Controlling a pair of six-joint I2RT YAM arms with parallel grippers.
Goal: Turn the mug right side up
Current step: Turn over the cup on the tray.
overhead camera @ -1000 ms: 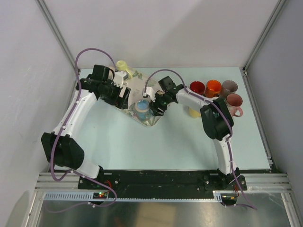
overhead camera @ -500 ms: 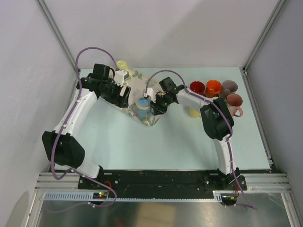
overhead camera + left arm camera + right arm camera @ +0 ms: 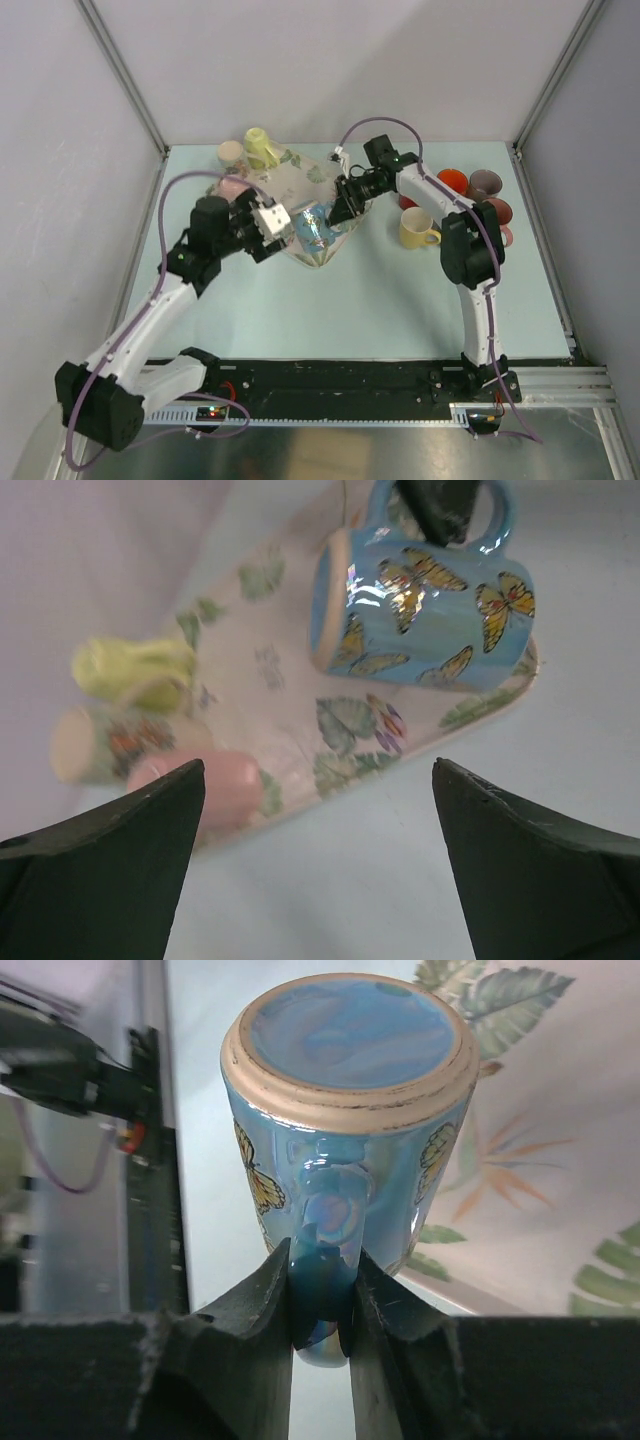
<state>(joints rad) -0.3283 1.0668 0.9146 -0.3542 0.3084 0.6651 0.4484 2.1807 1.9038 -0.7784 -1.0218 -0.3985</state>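
Note:
The blue butterfly mug (image 3: 318, 226) is held on its side over the near corner of the floral tray (image 3: 300, 175). My right gripper (image 3: 342, 203) is shut on its handle. In the right wrist view the fingers (image 3: 322, 1305) pinch the handle, and the mug (image 3: 350, 1080) shows its flat base toward the camera. My left gripper (image 3: 272, 224) is open and empty just left of the mug. In the left wrist view (image 3: 318, 780) its jaws stand wide apart over the table, short of the tray (image 3: 290, 680) and the mug (image 3: 420, 610).
A yellow-green mug (image 3: 260, 148), a cream mug (image 3: 230, 153) and a pink mug (image 3: 232, 187) lie by the tray's back-left side. A yellow mug (image 3: 417, 228) stands right of the tray. Red (image 3: 450, 180), brown (image 3: 485, 183) and pink (image 3: 497, 212) mugs stand at the back right.
My right gripper has lifted the blue mug from base-up on the tray and tipped it onto its side. My left gripper has moved only slightly, staying over the tray's left side.

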